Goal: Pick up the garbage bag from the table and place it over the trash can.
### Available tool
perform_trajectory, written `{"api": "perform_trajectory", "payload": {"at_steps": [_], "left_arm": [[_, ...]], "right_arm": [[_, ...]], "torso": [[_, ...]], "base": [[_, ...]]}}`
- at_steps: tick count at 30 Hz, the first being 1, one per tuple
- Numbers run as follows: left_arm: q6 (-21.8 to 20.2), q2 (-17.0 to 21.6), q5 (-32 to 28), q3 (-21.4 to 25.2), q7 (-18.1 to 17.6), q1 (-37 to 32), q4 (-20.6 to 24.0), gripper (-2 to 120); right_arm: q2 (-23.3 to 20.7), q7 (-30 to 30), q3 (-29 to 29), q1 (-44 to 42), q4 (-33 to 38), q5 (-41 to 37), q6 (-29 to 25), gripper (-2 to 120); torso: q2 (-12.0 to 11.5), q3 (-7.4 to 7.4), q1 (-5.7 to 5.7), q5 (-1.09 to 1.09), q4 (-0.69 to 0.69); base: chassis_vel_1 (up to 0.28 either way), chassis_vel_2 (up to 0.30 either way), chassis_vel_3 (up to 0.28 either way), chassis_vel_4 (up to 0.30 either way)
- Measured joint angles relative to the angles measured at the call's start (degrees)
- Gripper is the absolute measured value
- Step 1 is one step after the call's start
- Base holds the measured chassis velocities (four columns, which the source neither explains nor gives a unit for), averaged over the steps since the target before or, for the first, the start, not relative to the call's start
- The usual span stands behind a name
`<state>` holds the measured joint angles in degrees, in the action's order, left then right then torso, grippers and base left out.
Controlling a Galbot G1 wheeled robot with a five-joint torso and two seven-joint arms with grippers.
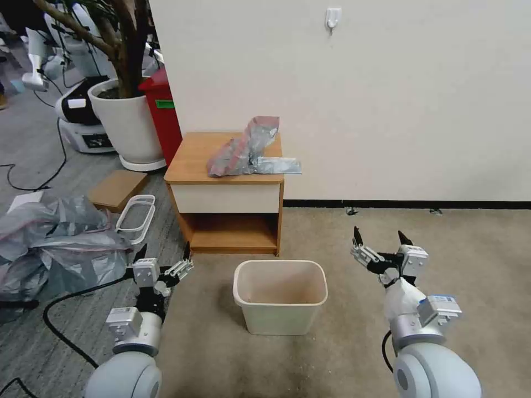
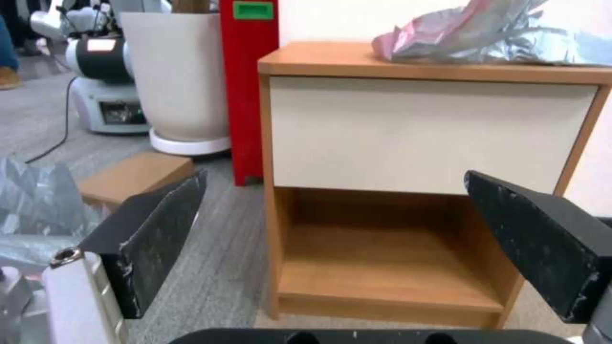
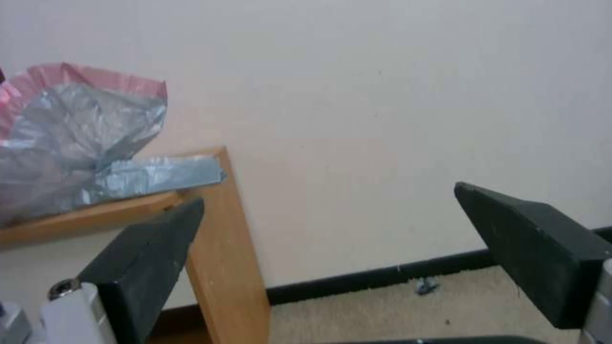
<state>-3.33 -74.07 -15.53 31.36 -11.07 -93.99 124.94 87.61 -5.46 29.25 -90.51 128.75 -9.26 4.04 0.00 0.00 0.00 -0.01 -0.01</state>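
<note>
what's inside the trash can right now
Nothing: the trash can stands unlined, its bare inner walls showing. Its near inner wall is hidden behind the rim. The garbage bag lies on the table.

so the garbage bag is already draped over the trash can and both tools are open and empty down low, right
Not quite. The garbage bag is not on the trash can; it lies crumpled on top of the table, as the head view shows. The left tool and the right tool are both open and empty, but held up high on either side of the bin.
</note>
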Motion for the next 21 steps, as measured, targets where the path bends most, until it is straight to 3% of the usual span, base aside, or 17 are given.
{"api": "perform_trajectory", "payload": {"at_steps": [6,12,17,20,21], "left_arm": [[2.7,0.3,0.0,-0.1,1.2,-0.3,-1.6,100],[3.6,0.2,-0.2,0.0,1.4,-0.7,-2.2,100],[4.4,-0.3,-0.5,0.3,1.4,-1.1,-2.6,100],[4.8,-0.9,-0.5,0.5,1.4,-1.2,-2.9,100],[4.8,-0.9,-0.5,0.5,1.4,-1.2,-2.9,100]], "right_arm": [[-1.2,-0.8,-2.1,1.5,-2.2,-1.6,-3.0,100],[-2.8,-4.9,-4.8,5.7,-3.4,-7.7,-0.9,100],[-5.1,-11.3,-7.4,11.9,-5.4,-21.6,2.2,100],[-5.8,-17.7,-9.2,17.8,-6.4,-37.8,5.2,100],[-5.8,-17.7,-9.2,17.8,-6.4,-37.8,5.2,100]], "torso": [[0.0,0.01,0.00,0.00,0.00],[0.0,0.00,0.00,0.01,0.00],[0.0,0.01,0.00,0.01,0.00],[0.0,0.01,0.00,0.01,0.01],[0.0,0.01,0.00,0.01,0.01]], "base": [[0.000,0.000,0.000,0.000],[0.000,0.000,0.000,0.000],[0.000,0.000,0.000,0.000],[0.000,0.000,0.000,0.000],[0.000,0.000,0.000,0.000]]}}
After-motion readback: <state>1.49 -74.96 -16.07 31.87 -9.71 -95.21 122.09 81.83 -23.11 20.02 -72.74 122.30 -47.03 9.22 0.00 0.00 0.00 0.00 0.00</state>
